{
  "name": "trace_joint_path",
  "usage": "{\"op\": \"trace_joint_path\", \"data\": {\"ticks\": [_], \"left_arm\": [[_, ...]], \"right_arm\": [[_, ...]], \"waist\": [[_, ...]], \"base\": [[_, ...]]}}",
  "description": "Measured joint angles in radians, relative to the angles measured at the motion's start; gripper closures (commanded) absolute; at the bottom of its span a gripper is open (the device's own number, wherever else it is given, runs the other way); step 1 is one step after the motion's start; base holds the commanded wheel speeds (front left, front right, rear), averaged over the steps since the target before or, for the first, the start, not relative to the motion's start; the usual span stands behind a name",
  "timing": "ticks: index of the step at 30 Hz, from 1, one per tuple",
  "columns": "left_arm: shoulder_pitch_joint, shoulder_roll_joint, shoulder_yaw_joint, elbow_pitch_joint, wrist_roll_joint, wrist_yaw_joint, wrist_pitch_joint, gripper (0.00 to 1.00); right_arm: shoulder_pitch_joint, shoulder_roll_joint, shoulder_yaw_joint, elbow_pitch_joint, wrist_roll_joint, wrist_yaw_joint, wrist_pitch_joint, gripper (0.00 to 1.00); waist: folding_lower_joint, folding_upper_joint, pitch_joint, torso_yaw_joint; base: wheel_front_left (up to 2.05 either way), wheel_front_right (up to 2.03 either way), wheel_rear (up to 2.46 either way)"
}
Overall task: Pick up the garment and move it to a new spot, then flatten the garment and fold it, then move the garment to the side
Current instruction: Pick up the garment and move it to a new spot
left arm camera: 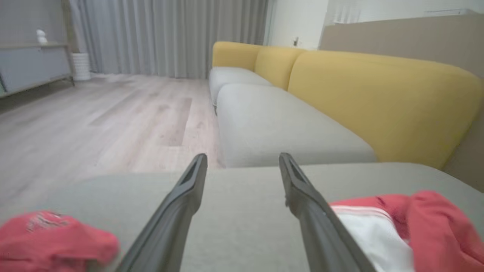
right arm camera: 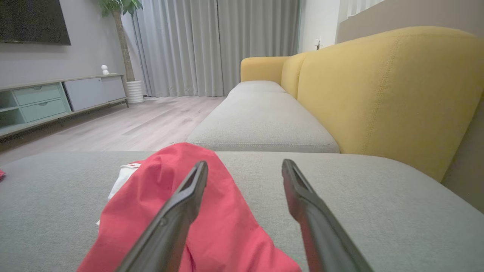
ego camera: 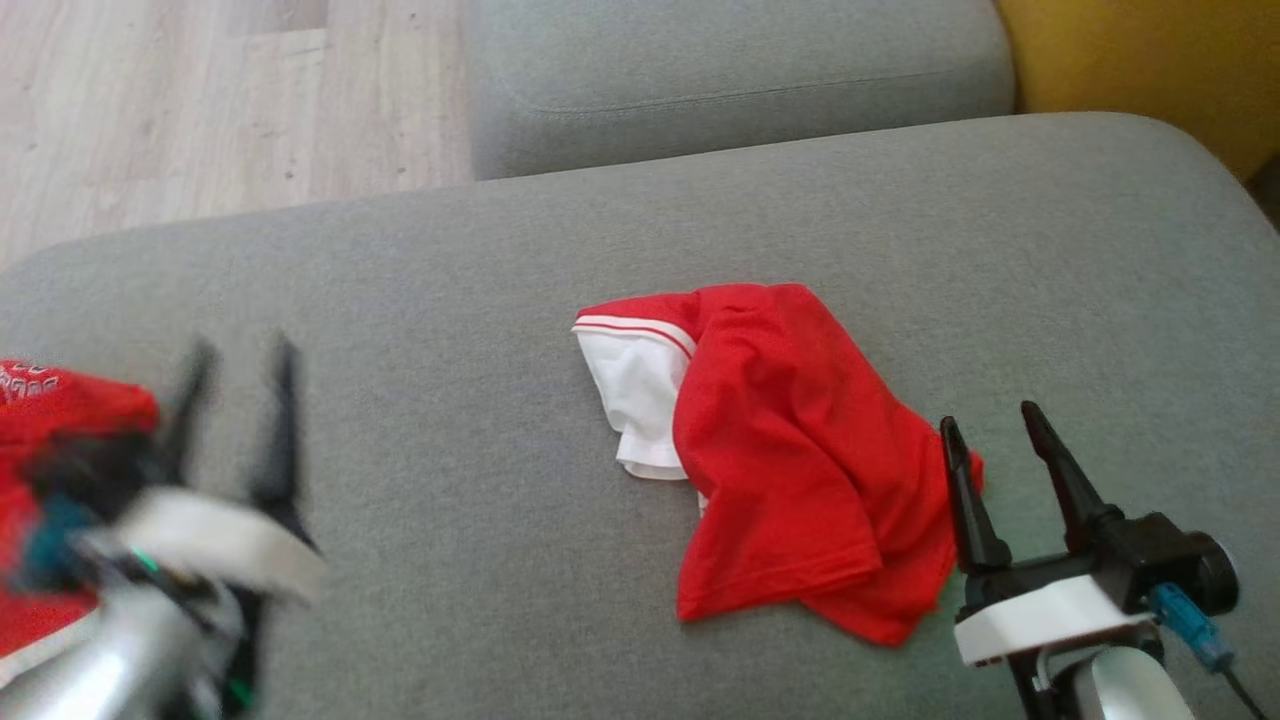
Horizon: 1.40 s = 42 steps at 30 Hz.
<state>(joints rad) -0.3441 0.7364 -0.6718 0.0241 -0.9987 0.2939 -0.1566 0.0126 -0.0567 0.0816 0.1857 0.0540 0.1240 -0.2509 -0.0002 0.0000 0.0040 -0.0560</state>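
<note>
Right of centre in the head view, the crumpled red garment [ego camera: 790, 460] lies on the grey sofa cushion [ego camera: 450, 280]. At lower right the right hand [ego camera: 989, 417] gapes empty, one fingertip [ego camera: 951, 435] at the garment's edge. At lower left the blurred left hand [ego camera: 246, 348] is spread, empty, beside another red cloth [ego camera: 50, 410].

Grey seat cushion [ego camera: 450, 300] spans the head view. Second grey cushion [ego camera: 740, 70] at 12 o'clock, wood floor [ego camera: 200, 100] at 11, yellow backrest [ego camera: 1150, 60] at 1. Right wrist view: grey curtains [right arm camera: 211, 45] at 12, sideboard [right arm camera: 56, 98] at 9.
</note>
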Motion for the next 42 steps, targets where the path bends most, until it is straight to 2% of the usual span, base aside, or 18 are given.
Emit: {"op": "trace_joint_path", "data": {"ticks": [2,5,9,10,12,14,20,21,22,29,35,42], "left_arm": [[0.075,-0.039,-0.024,-0.044,0.006,0.040,-0.026,0.00],[0.159,-0.092,-0.048,-0.058,0.036,0.077,-0.068,0.00],[0.253,-0.150,-0.047,-0.031,0.107,0.084,-0.092,0.00],[0.284,-0.179,-0.024,-0.031,0.114,0.085,-0.093,0.00],[0.340,-0.230,0.026,-0.035,0.199,0.081,-0.093,0.00],[0.395,-0.279,0.100,-0.041,0.279,0.045,-0.093,0.00],[0.521,-0.390,0.293,-0.027,0.502,-0.104,-0.094,0.00],[0.530,-0.411,0.328,-0.027,0.528,-0.130,-0.094,0.00],[0.539,-0.449,0.390,-0.023,0.574,-0.178,-0.094,0.00],[0.554,-0.568,0.562,0.002,0.701,-0.312,-0.095,0.00],[0.575,-0.631,0.639,0.035,0.759,-0.382,-0.095,0.00],[0.574,-0.658,0.678,0.043,0.789,-0.409,-0.095,0.00]], "right_arm": [[0.000,-0.008,-0.002,-0.003,-0.003,0.000,0.000,0.00],[0.001,-0.016,-0.002,-0.008,-0.009,0.000,0.000,0.00],[0.009,-0.023,0.000,-0.005,-0.029,0.000,0.000,0.00],[0.015,-0.023,0.002,-0.001,-0.030,0.000,0.000,0.00],[0.030,-0.033,0.006,0.009,-0.036,0.000,0.000,0.00],[0.043,-0.040,0.009,0.015,-0.036,0.000,0.000,0.00],[0.045,-0.045,0.025,0.032,-0.024,0.000,0.000,0.00],[0.045,-0.045,0.025,0.037,-0.019,0.000,0.000,0.00],[0.045,-0.044,0.028,0.044,-0.011,0.000,0.000,0.00],[0.044,-0.025,0.043,0.061,-0.001,0.000,0.000,0.00],[0.044,-0.021,0.047,0.069,0.001,0.000,0.000,0.00],[0.044,-0.021,0.053,0.072,0.001,0.000,0.000,0.00]], "waist": [[0.0001,0.0000,-0.001,-0.009],[0.0002,0.0000,0.003,-0.018],[0.0002,0.0000,0.004,-0.030],[0.0002,0.0000,0.003,-0.033],[0.0001,0.0000,0.001,-0.034],[0.0001,0.0000,-0.001,-0.031],[0.0001,0.0000,-0.005,-0.009],[0.0001,0.0000,-0.006,-0.004],[0.0002,0.0000,-0.005,0.005],[0.0002,0.0000,-0.004,0.018],[0.0002,0.0000,-0.005,0.021],[0.0002,0.0000,-0.004,0.015]], "base": [[0.00,0.00,0.00],[0.00,0.00,0.00],[0.00,0.00,0.00],[0.00,0.00,0.00],[0.00,0.00,0.00],[0.00,0.00,0.00],[0.00,0.00,0.00],[0.00,0.00,0.00],[0.00,0.00,0.00],[0.00,0.00,0.00],[0.00,0.00,0.00],[0.00,0.00,0.00]]}}
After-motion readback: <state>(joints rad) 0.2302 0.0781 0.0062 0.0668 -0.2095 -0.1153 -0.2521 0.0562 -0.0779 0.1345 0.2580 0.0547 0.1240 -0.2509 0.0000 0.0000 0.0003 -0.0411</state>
